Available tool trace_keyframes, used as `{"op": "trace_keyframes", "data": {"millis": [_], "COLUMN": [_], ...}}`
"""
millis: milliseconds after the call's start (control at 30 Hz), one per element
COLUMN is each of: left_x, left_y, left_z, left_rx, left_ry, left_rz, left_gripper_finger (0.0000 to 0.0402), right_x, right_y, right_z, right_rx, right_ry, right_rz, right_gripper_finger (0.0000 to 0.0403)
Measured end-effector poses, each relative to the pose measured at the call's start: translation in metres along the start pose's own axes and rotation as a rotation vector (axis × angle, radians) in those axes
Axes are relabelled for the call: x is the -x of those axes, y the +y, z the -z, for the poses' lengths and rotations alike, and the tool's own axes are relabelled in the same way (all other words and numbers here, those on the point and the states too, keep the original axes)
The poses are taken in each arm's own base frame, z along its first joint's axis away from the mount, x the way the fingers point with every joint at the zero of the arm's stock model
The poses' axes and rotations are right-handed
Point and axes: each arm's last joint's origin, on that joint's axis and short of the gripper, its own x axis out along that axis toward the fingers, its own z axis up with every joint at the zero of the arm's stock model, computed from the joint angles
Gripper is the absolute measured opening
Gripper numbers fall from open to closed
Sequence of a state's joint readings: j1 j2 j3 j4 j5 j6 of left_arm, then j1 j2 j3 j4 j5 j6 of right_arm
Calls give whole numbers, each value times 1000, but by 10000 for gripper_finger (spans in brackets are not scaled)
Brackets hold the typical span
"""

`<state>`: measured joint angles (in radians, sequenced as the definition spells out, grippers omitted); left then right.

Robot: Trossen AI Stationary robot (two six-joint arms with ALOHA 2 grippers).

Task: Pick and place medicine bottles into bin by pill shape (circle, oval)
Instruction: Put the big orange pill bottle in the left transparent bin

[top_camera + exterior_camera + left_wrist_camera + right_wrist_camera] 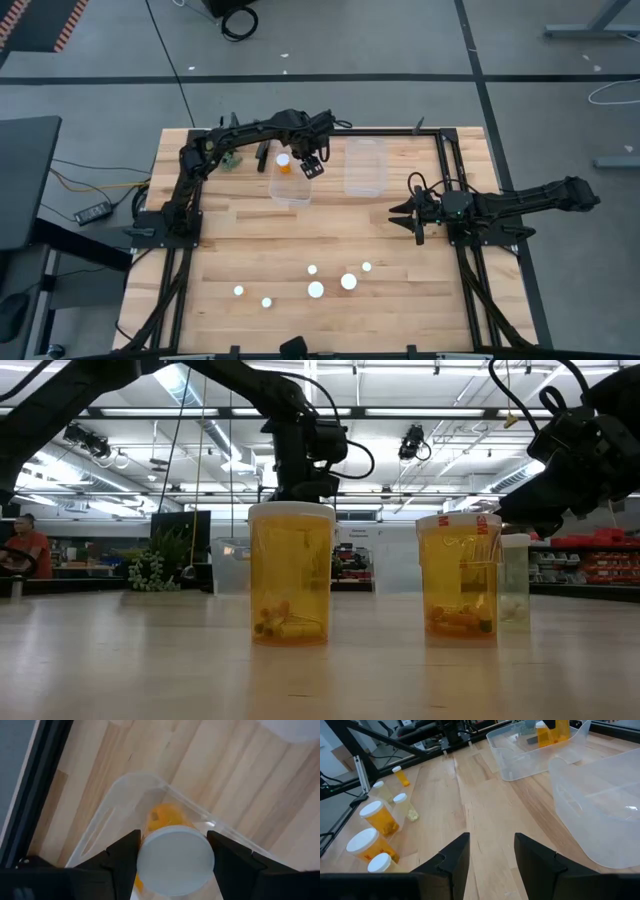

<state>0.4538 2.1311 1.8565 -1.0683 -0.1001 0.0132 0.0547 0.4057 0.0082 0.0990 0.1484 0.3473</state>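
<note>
**Left arm over left bin, bottle still gripped; release pending**

I go from the largest item down. The desk (pixel 250 240) carries two clear bins side by side near its far edge: the left bin (pixel 291 175) and the right bin (pixel 365 166).

The left arm reaches across to the left bin. Its jaws (pixel 174 851) are clenched on a capped orange bottle (pixel 174 860), one finger against each side of the white cap, with the orange body hanging below into the bin's mouth. From above, another bottle (pixel 285 163) shows inside the bin's outline; the gripper hides the held one. I cannot tell whether it touches the bin floor.

The right arm waits at the desk's right side, jaws (pixel 491 851) part open and gripping nothing.

Six bottles (pixel 315 290) stand loose in a cluster near the desk's front edge, well apart from both bins; white caps are all I see of them from above. The right wrist view shows orange ones and smaller pale ones.

My judgement: the placing step is in hand. The next move calls for lowering if needed, letting the jaws go, and lifting clear without catching the bin wall. Then a bottle must be chosen from the cluster, and I cannot read pill shapes from here.
</note>
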Motion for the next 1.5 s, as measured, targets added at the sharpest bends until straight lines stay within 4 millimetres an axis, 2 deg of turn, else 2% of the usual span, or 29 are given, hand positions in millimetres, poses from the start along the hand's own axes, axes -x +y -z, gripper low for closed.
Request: {"op": "trace_keyframes", "data": {"millis": [500, 867, 1000, 1200, 1367, 1500], "left_x": [-26, -24, -9, 20, 50, 69], "left_y": [0, -1, -3, -15, -30, -52], "left_z": [0, 2, 5, 3, 2, 5], "left_rx": [2, -31, -80, -121, -151, -196], "left_ry": [64, 86, 110, 85, 93, 104], "left_rz": [-19, -32, -120, -123, -116, -67], "left_gripper_finger": [234, 279, 281, 281, 281, 278], "right_x": [0, 0, 0, 0, 0, 0], "right_y": [0, 0, 0, 0, 0, 0], "right_z": [0, 0, 0, 0, 0, 0], "right_rx": [0, 0, 0, 0, 0, 0], "right_ry": [0, 0, 0, 0, 0, 0], "right_rz": [0, 0, 0, 0, 0, 0], "right_gripper_finger": [161, 161, 161, 161, 161, 161]}}
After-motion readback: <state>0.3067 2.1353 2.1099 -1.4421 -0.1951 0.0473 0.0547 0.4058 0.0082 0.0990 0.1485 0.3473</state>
